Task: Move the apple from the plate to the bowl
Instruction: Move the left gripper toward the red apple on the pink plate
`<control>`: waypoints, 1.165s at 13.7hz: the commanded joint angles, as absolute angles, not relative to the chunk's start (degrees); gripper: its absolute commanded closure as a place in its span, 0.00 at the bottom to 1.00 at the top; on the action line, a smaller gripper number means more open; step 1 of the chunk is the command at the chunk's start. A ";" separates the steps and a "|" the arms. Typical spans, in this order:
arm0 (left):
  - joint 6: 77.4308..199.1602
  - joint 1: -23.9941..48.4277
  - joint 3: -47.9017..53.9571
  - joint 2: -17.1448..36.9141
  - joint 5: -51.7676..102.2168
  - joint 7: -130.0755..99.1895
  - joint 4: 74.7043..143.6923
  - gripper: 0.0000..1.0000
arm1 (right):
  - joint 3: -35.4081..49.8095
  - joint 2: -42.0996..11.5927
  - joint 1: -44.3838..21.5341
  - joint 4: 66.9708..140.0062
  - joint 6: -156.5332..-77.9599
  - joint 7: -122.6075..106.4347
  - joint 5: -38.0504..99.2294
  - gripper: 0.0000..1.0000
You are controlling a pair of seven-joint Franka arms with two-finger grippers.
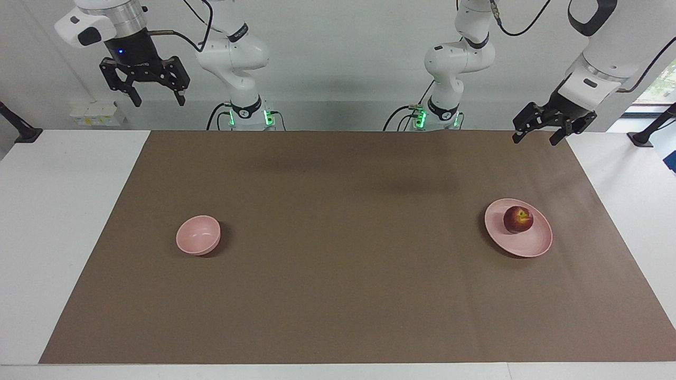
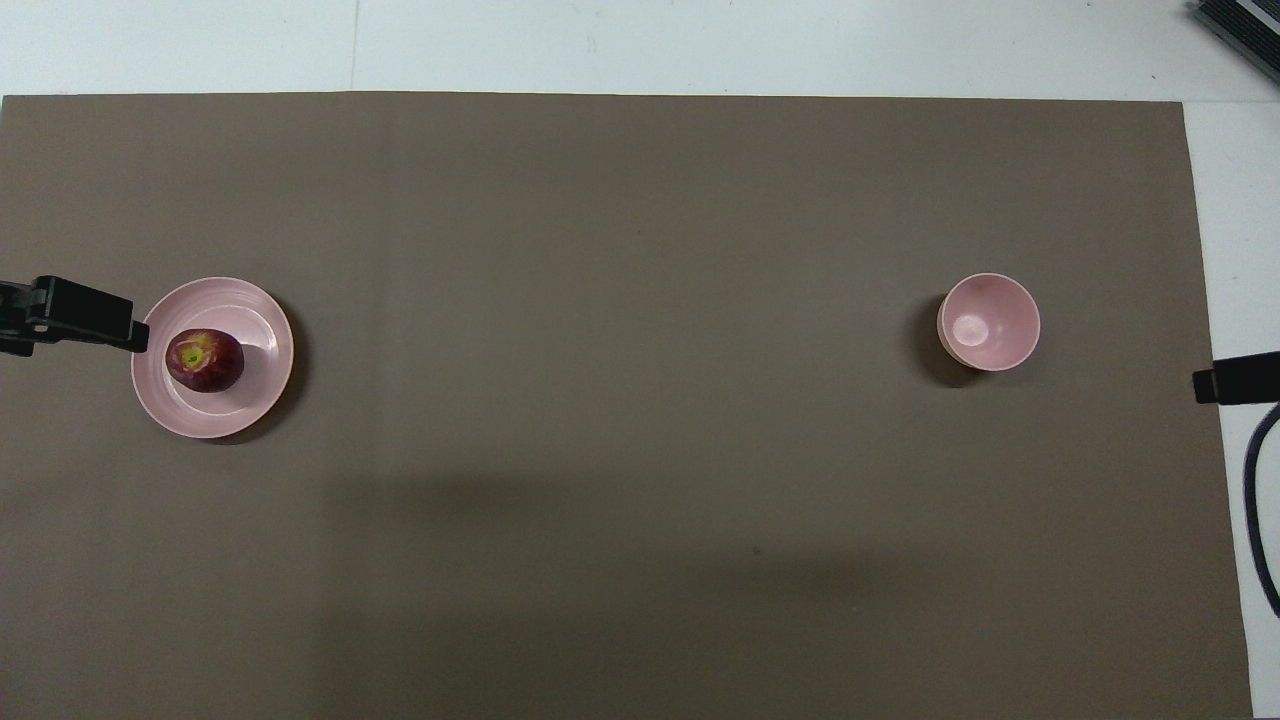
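The dark-red apple [image 1: 518,219] lies on the flat pink plate [image 1: 534,244] toward the left arm's end of the table. It also shows in the overhead view [image 2: 204,360] on the plate [image 2: 258,325]. The small deep pink bowl [image 1: 198,235] [image 2: 989,322] stands empty toward the right arm's end. My left gripper [image 1: 536,141] is open and empty, raised over the mat's edge beside the plate. One of its fingers [image 2: 90,315] shows in the overhead view. My right gripper [image 1: 158,100] is open and empty, held high over the white table top at its own end.
A brown mat [image 1: 338,274] covers most of the white table [image 1: 58,221]. Small white boxes [image 1: 97,113] stand by the wall near the right arm. Black stands [image 1: 21,132] [image 1: 647,134] sit at both ends of the table.
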State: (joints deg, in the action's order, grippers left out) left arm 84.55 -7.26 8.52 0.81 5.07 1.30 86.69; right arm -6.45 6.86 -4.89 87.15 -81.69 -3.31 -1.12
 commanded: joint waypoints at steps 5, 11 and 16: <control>84.38 -8.26 8.70 -0.97 5.10 2.11 88.68 0.00 | -6.24 8.96 -4.22 87.98 -82.27 -5.01 -0.18 0.00; 83.94 -7.91 8.70 -0.35 1.41 6.50 87.28 0.00 | -6.24 8.96 -4.22 87.98 -82.18 -5.01 -0.09 0.00; 86.22 -7.73 8.88 -0.44 1.93 5.63 87.54 0.00 | -6.24 8.96 -4.22 87.98 -82.18 -5.01 -0.09 0.00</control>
State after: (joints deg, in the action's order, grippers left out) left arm 85.44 -7.26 8.58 0.57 2.35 5.57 86.76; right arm -6.50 8.11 -4.85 87.11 -81.71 -3.31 -1.05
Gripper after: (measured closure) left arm 0.000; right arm 0.000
